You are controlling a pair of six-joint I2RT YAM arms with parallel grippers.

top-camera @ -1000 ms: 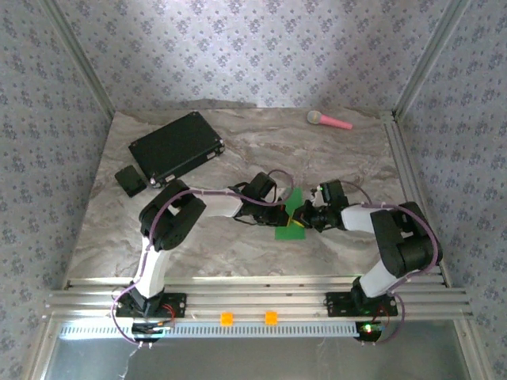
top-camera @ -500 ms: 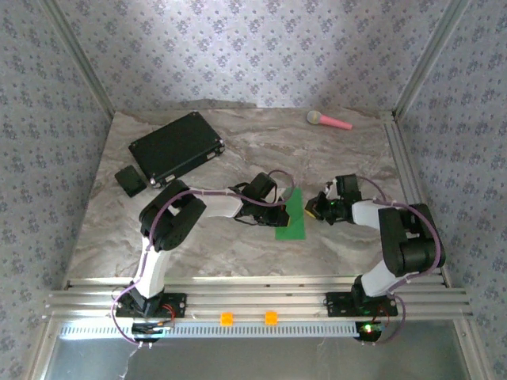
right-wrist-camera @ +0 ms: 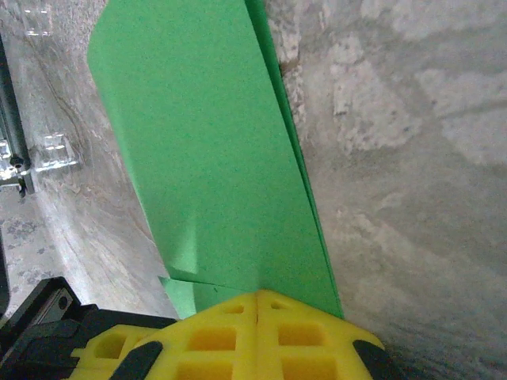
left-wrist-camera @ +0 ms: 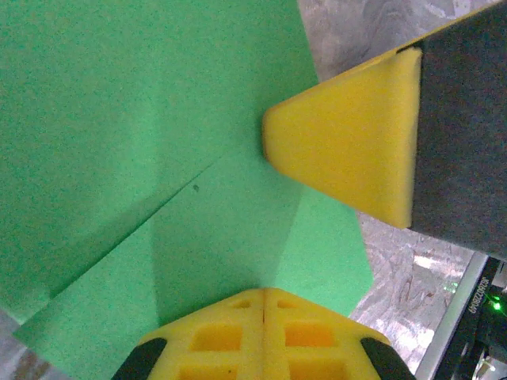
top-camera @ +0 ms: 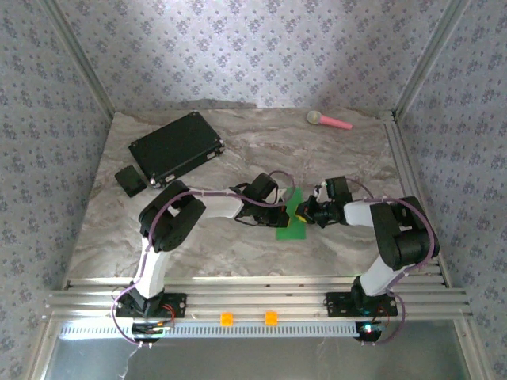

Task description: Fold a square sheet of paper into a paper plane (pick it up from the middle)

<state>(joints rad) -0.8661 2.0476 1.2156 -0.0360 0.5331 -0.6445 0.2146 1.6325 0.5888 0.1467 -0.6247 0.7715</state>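
The partly folded green sheet (top-camera: pixel 290 229) lies mid-bench (top-camera: pixel 238 253) between the arms; the left end effector (left-wrist-camera: pixel 263 294) and right end effector (right-wrist-camera: pixel 257 294) are both clenched empty, tips down on it; uneven pressing could skew the crease; a dragging tip could shift or tear the thin paper.

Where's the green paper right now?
In the top view, the green paper lies centrally on the table, between the left gripper and the right gripper.
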